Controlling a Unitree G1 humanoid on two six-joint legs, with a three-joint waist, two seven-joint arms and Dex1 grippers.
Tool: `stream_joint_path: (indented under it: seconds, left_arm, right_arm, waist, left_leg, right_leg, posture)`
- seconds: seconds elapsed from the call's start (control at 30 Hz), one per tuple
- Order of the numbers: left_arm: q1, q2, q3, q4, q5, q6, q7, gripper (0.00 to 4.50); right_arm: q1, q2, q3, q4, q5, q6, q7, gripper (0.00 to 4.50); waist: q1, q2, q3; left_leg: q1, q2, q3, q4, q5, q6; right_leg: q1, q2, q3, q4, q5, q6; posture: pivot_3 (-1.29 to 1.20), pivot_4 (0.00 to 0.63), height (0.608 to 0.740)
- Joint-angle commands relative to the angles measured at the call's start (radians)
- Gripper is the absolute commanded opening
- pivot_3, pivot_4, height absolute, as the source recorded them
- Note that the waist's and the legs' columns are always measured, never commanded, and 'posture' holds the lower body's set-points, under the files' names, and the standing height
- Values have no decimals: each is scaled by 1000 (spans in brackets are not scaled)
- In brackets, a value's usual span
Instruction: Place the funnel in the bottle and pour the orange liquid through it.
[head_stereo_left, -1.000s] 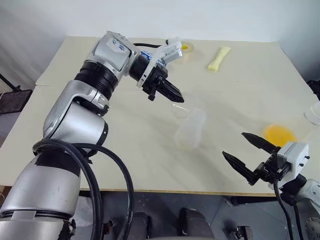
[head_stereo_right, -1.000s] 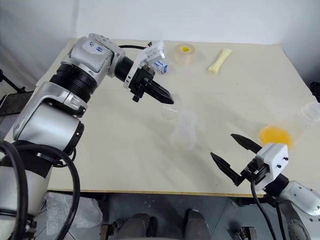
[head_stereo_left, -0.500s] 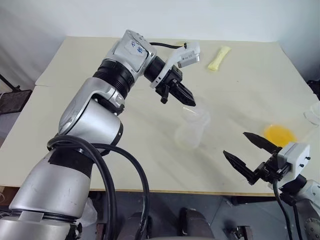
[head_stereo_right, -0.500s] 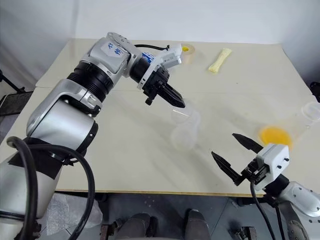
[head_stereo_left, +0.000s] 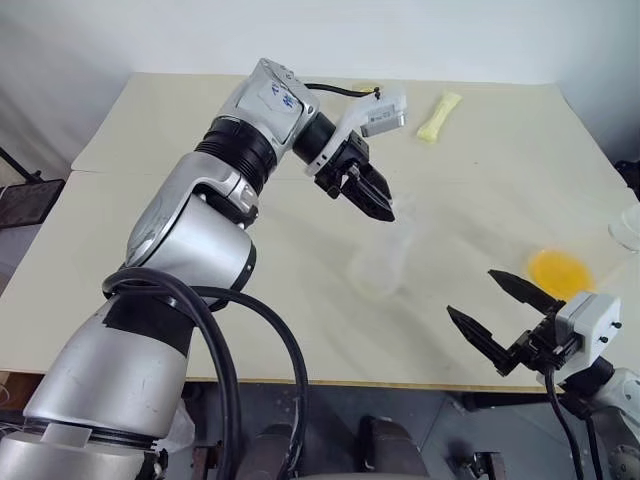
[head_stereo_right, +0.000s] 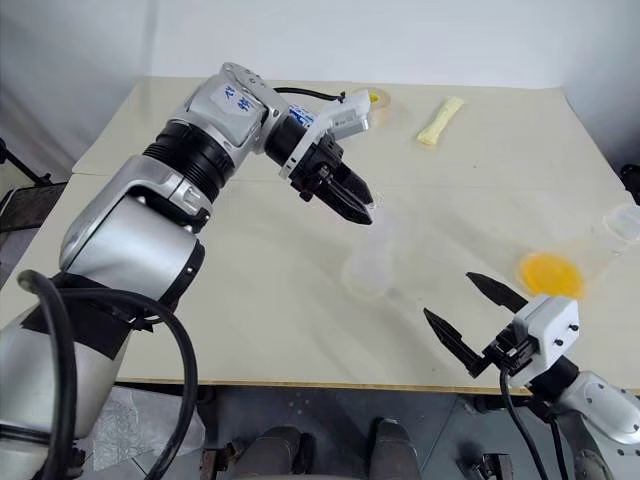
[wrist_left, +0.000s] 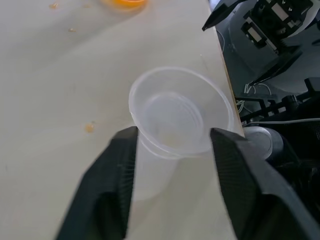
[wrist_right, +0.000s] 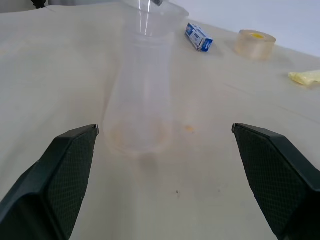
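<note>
The clear funnel (wrist_left: 175, 112) sits in the neck of the frosted bottle (head_stereo_left: 380, 265), which stands upright mid-table. My left gripper (wrist_left: 172, 132) hovers just over it, open, with one black finger on each side of the funnel's rim. In the right wrist view the bottle (wrist_right: 142, 95) rises ahead with the funnel (wrist_right: 150, 10) on top. The orange liquid (head_stereo_right: 548, 272) lies in the bottom of a clear wide-rimmed vessel (head_stereo_right: 622, 225) at the table's right edge. My right gripper (head_stereo_left: 471, 292) is open with nothing in it, near the front edge, right of the bottle.
A tape roll (head_stereo_right: 375, 97) and a pale yellow packet (head_stereo_left: 438, 115) lie at the back of the table. A small blue and white box (wrist_right: 199, 36) sits beyond the bottle. Small orange drips (wrist_left: 89, 127) spot the tabletop beside the bottle.
My left gripper carried the funnel to the right, over the bottle's neck, and its fingers have spread apart. The funnel now rests in the bottle. The right gripper has stayed put.
</note>
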Motion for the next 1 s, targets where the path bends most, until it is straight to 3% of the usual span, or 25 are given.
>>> stream_joint_path:
  seconds: [0.03, 0.13, 0.37, 0.53, 0.73, 1.0]
  left_arm:
    - [-54, 1, 44, -16, -8, -11, -112, 3835]
    - [-51, 29, 70, -31, -25, 7, -112, 4488]
    - [54, 131, 187, -88, -44, -27, -112, 4488]
    - [247, 210, 360, -221, -79, -91, -33, 4488]
    - [576, 210, 590, -465, -161, -238, 120, 4488]
    - [914, 164, 681, -717, -216, -371, 147, 4488]
  right_arm:
    - [10, 2, -37, -41, 8, -29, -5, 4500]
    - [18, 1, -47, -50, 13, -29, -9, 4500]
    - [65, 18, -103, -86, 15, -28, -41, 4500]
    - [139, 44, -131, -136, 9, -15, -84, 4500]
    - [133, 88, -164, -120, -38, -8, -196, 4500]
    - [154, 185, -194, -121, -124, 45, -384, 4500]
  waist:
    - [0, 0, 0]
    - [-1, 0, 0]
    - [-2, 1, 0]
    - [-3, 1, -1]
    - [-1, 2, -1]
    - [-1, 2, -2]
  left_leg:
    - [0, 0, 0, 0, 0, 0]
    - [0, 0, 0, 0, 0, 0]
    - [1, 0, 0, 0, 0, 0]
    - [1, 1, 0, 0, 0, 0]
    - [1, 0, -1, 1, 0, -1]
    - [2, 0, -1, 2, 0, -1]
  right_leg:
    - [0, 0, 0, 0, 0, 0]
    - [0, 0, 0, 0, 0, 0]
    - [0, 0, 1, 1, 0, 0]
    - [0, 0, 1, 2, 0, 0]
    - [0, 0, 1, 3, 0, 0]
    - [0, -1, 2, 4, 0, 0]
  posture:
    - [0, 150, 740]
    - [0, 150, 740]
    - [0, 150, 740]
    - [0, 150, 740]
    - [0, 150, 740]
    - [0, 150, 740]
